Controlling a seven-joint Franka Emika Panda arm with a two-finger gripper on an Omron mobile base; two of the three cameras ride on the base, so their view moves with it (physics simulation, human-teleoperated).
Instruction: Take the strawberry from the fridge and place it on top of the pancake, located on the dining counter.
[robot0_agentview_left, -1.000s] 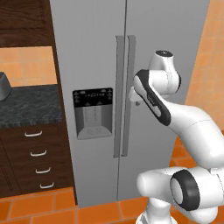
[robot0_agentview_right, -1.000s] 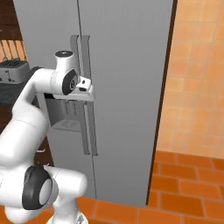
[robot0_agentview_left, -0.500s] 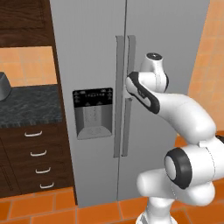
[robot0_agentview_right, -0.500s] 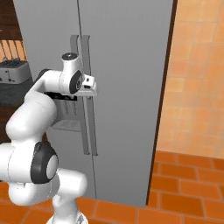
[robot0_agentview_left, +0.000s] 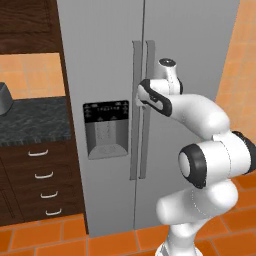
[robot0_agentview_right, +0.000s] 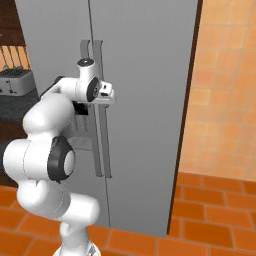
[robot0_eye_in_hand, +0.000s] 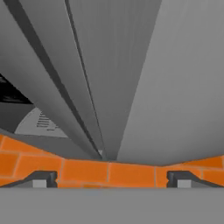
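The fridge fills the scene: a tall grey side-by-side unit with both doors shut, its two long vertical handles meeting at the centre seam and a black dispenser panel set in the left door. To its left stands a dark-topped wall counter over dark drawers, and orange tile floor runs along the bottom.

The white arm reaches up to the handles at about dispenser height. Its gripper points down along the door face in the hand view, with the two fingertips spread wide and nothing between them; the handles run away above them toward the floor.

The strawberry is presumably inside the closed fridge (no door has opened, so it cannot be seen).

The step in hand looks like the first one: getting onto a door handle to open the fridge. The next move likely calls for bringing the spread fingertips around one handle bar, closing on it, and then pulling in an arc that follows the door's hinge rather than straight back, so the grip doesn't slip off.
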